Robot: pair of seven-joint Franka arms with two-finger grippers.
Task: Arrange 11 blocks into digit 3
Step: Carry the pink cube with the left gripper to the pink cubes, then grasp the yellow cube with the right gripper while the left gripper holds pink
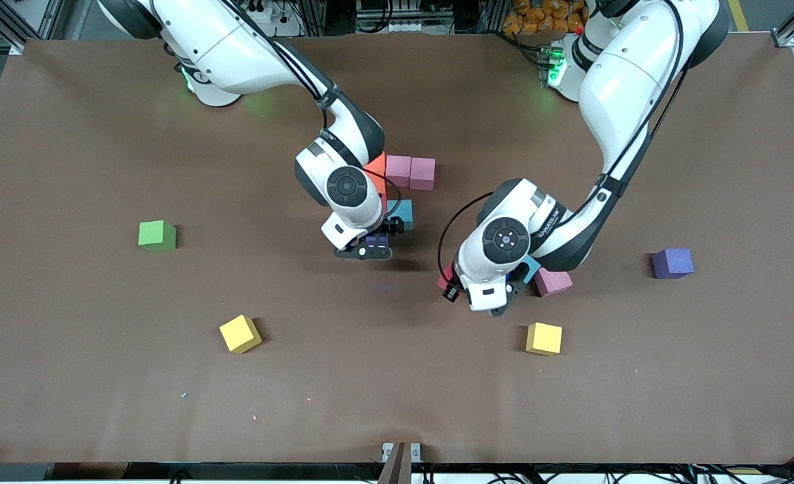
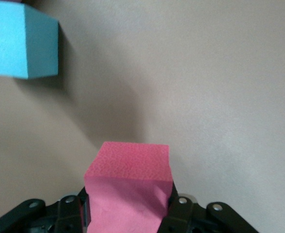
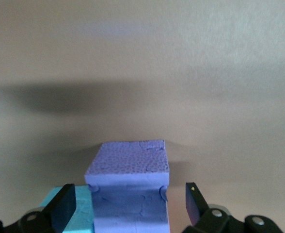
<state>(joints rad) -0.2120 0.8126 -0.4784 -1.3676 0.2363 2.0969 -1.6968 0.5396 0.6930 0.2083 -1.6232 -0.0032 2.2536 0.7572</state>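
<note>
Two yellow blocks [image 1: 240,333] wait farthest from me on the bench [image 1: 67,376] while my right claw [image 3: 128,206] stands open around a purple block [image 3: 128,170] just set against the growing 3 [image 1: 410,172], and my left claw [image 2: 128,213] grips a red block [image 2: 128,189] for it.

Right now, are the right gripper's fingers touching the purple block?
Apart. The right wrist view shows the right gripper open, with gaps between both fingers and the purple block.

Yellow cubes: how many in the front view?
2. One yellow cube lies toward the right arm's end, nearer the camera than the green cube; the other lies nearer the camera than a pink cube. The arms may hide more.
</note>
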